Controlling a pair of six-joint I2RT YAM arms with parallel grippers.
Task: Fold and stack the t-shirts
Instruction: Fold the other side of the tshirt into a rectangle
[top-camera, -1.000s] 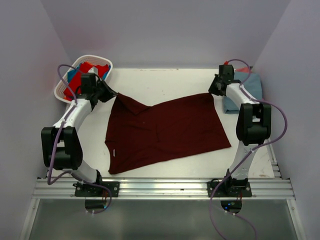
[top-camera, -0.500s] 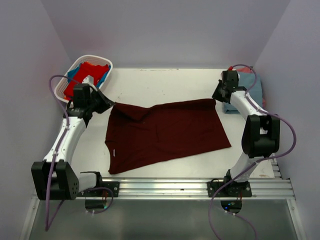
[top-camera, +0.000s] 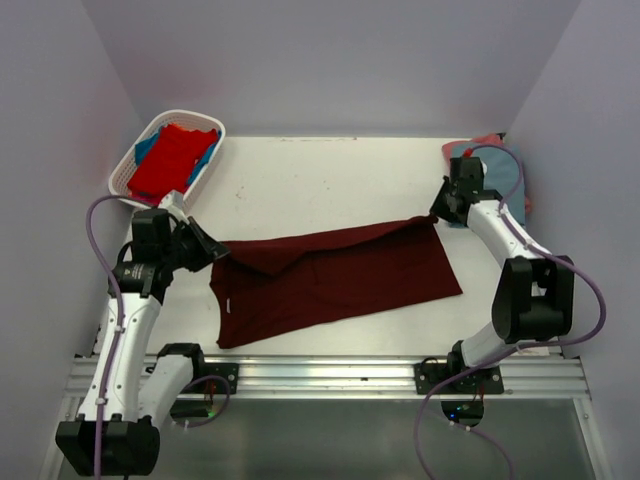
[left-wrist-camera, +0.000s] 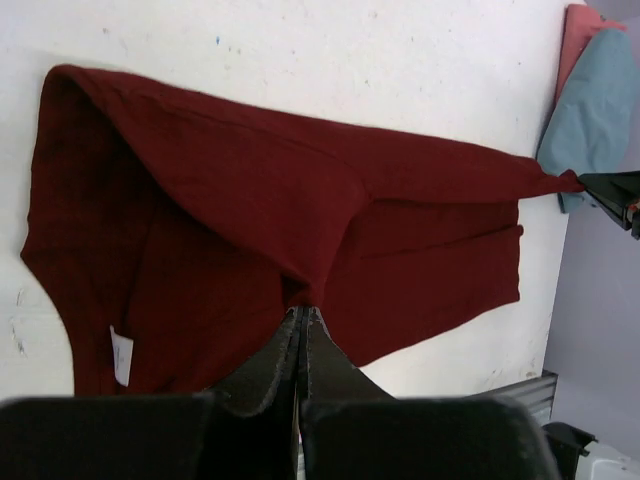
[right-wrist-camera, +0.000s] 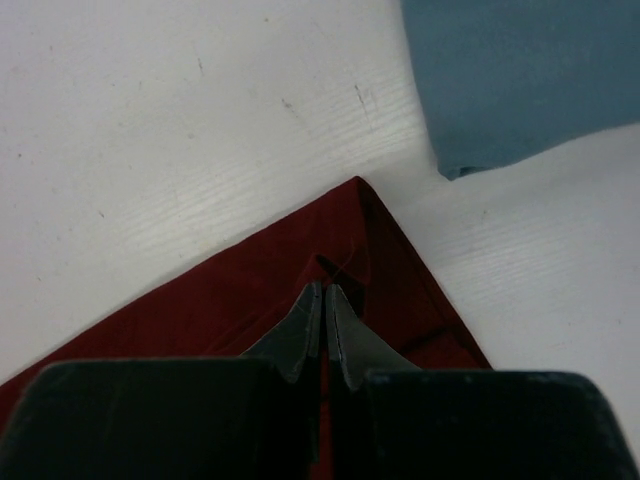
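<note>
I see the spread t-shirt (top-camera: 330, 285) lying mid-table (top-camera: 330, 180), its far edge raised over the near part. My left gripper (top-camera: 218, 252) is at its far left corner and my right gripper (top-camera: 436, 213) at its far right corner. The basket (top-camera: 128, 178) sits far left with heaped t-shirts (top-camera: 170, 160) in it, and the folded t-shirts (left-wrist-camera: 595, 100) lie far right.

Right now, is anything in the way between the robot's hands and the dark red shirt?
No, nothing visible. The left gripper and right gripper are both shut on the maroon shirt, each pinching its far edge. The shirt's near half, where the fold would land, has nothing lying on it.
</note>
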